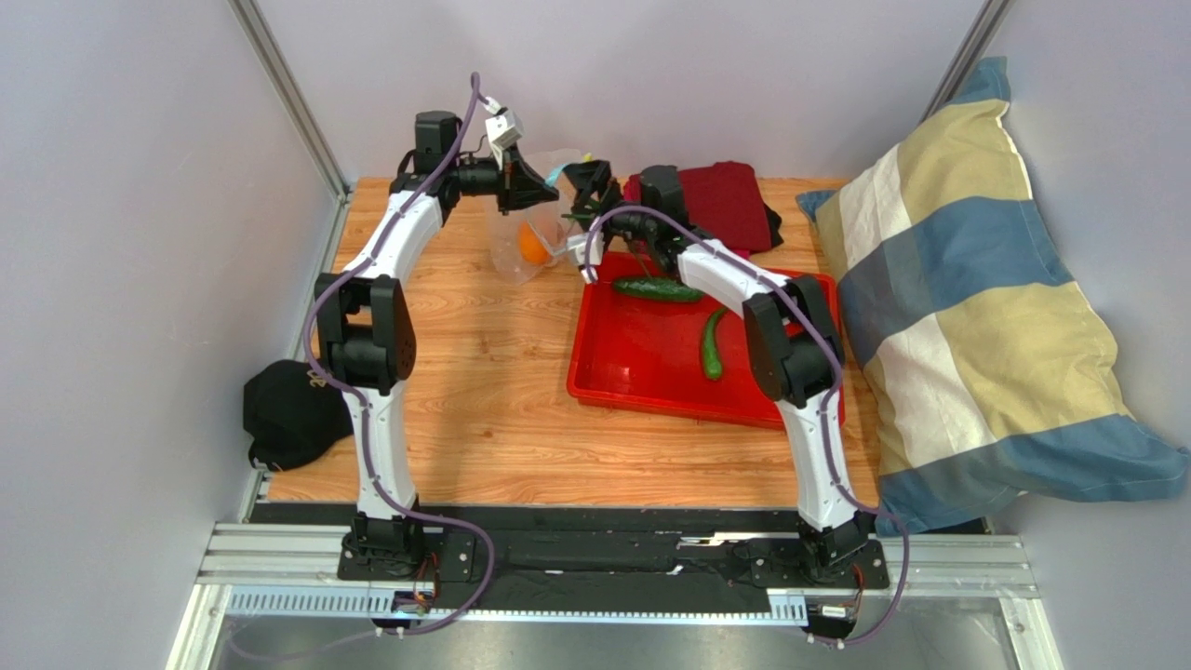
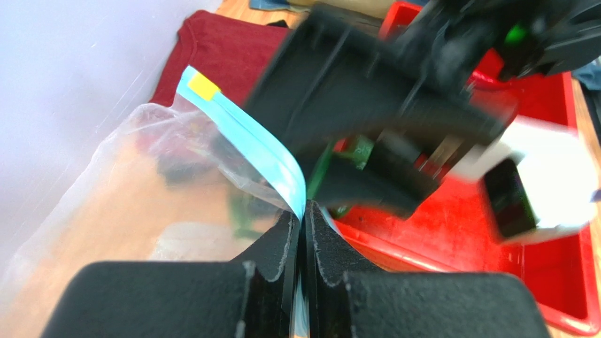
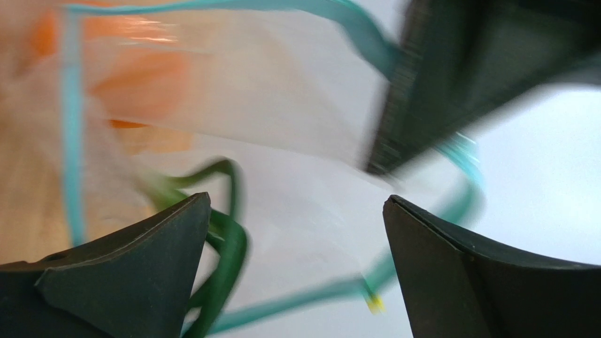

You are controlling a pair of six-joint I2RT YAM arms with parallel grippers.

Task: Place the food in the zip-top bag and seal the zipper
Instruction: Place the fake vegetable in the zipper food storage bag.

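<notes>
The zip-top bag [image 2: 127, 176] hangs above the far part of the wooden worktop [image 1: 462, 405], with the orange fruit [image 1: 531, 244] inside it. The left gripper [image 2: 303, 232] has its fingers pressed together on the zipper [image 2: 261, 148], pinching the bluish strip. The right gripper [image 3: 296, 199] is at the bag's mouth with its fingers spread wide apart, a curled green onion [image 3: 240, 246] just beside one finger. Two long green vegetables [image 1: 657, 291] [image 1: 713, 345] lie in the red tray [image 1: 629, 377] to the right of the bag.
</notes>
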